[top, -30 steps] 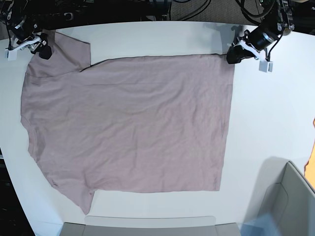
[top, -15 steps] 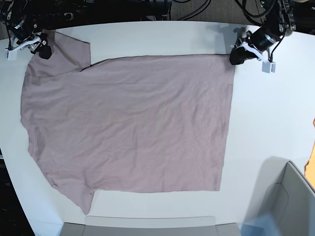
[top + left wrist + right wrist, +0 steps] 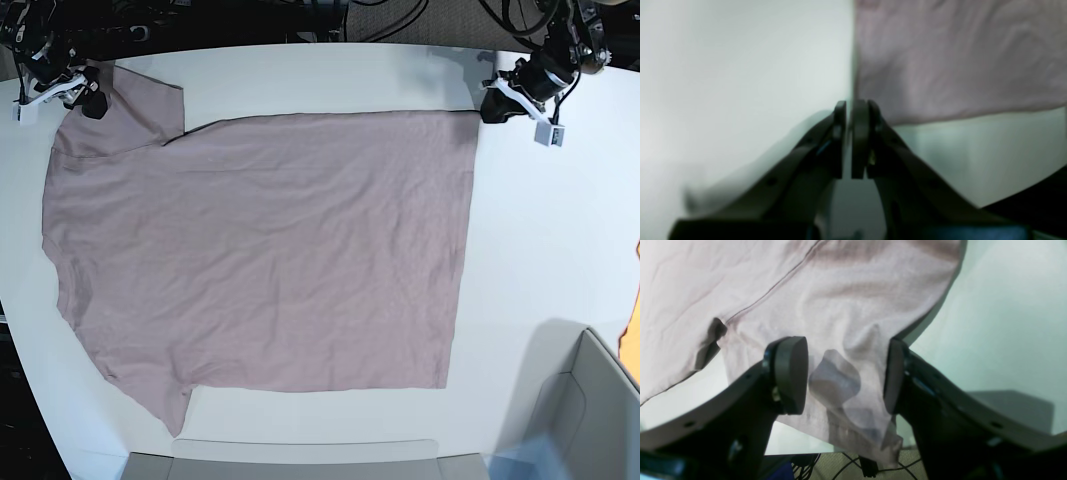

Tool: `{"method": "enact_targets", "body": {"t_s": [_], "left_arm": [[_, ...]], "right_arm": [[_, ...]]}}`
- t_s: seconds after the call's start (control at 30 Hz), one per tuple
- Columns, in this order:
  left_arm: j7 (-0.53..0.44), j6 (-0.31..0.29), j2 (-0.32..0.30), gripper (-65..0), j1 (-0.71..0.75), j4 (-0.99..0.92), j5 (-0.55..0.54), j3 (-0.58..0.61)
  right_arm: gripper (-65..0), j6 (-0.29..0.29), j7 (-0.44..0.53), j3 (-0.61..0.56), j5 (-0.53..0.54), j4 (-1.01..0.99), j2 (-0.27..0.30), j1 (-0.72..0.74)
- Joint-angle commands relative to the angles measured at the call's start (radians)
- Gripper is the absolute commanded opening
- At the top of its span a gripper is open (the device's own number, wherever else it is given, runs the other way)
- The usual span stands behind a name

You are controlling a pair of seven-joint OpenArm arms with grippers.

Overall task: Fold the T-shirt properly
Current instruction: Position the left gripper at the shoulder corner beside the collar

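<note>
Spread flat on white table (image 3: 560,230): mauve T-shirt (image 3: 260,250). Right gripper (image 3: 843,373) gaping around sleeve; left gripper (image 3: 848,110) nearly pressed together, empty, beside hem corner.

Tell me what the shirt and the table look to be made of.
T-shirt: thin, soft knit cloth, probably cotton or a blend, with a matte finish; it lies limp with fine wrinkles and a stitched seam, and drapes loosely over the edge in the right wrist view.
Table: hard, smooth white top, likely laminate or painted board; it shows soft shadows and a faint sheen.
</note>
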Motion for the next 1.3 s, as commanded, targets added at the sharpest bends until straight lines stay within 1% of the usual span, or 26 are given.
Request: {"method": "enact_targets", "body": {"t_s": [0.0,0.07,0.33,0.5,0.67,0.83,0.93,1.03,1.1,1.2,1.27], "left_arm": [[-0.012,-0.005,-0.010,-59.9,-0.003,0.000,-0.007,-0.001],[-0.012,-0.014,-0.010,-59.9,-0.003,-0.021,-0.010,-0.001],[-0.010,-0.016,-0.009,-59.9,-0.003,-0.018,-0.010,-0.013],[0.036,-0.017,-0.015,-59.9,-0.008,-0.015,-0.014,-0.015],[0.066,-0.016,-0.017,-59.9,-0.008,-0.015,-0.093,-0.015],[0.068,-0.016,-0.017,-59.9,-0.009,-0.015,-0.096,-0.015],[0.068,-0.016,-0.018,-59.9,-0.009,0.017,-0.096,-0.019],[0.070,-0.016,-0.018,-59.9,-0.009,0.051,-0.096,-0.056],[0.071,-0.016,-0.018,-59.8,-0.009,0.060,-0.096,-0.061],[0.108,-0.016,-0.018,-59.8,-0.032,0.054,-0.092,-0.047],[0.111,-0.016,-0.014,-59.8,-0.049,0.049,-0.090,-0.044]], "right_arm": [[-30.8,-0.018,-0.036,0.000,-0.027,0.004,0.010,-0.013],[-30.8,-0.018,-0.036,0.000,-0.027,0.004,0.010,-0.013],[-30.8,-0.018,-0.036,0.000,-0.027,0.004,0.010,-0.013],[-30.8,-0.018,-0.036,0.000,-0.027,0.003,0.010,-0.013],[-30.8,-0.018,-0.036,0.000,-0.027,0.003,0.010,-0.013],[-30.8,-0.018,-0.036,0.000,-0.027,0.003,0.010,-0.013],[-30.8,-0.018,-0.036,0.000,-0.027,0.003,0.010,-0.013],[-30.8,-0.018,-0.036,0.000,-0.027,0.003,0.010,-0.013],[-30.8,-0.018,-0.036,0.000,-0.027,0.003,0.010,-0.013],[-30.8,-0.018,-0.036,0.000,-0.027,0.003,0.010,-0.013],[-30.8,-0.018,-0.036,0.000,-0.027,0.003,0.010,-0.013]]}}
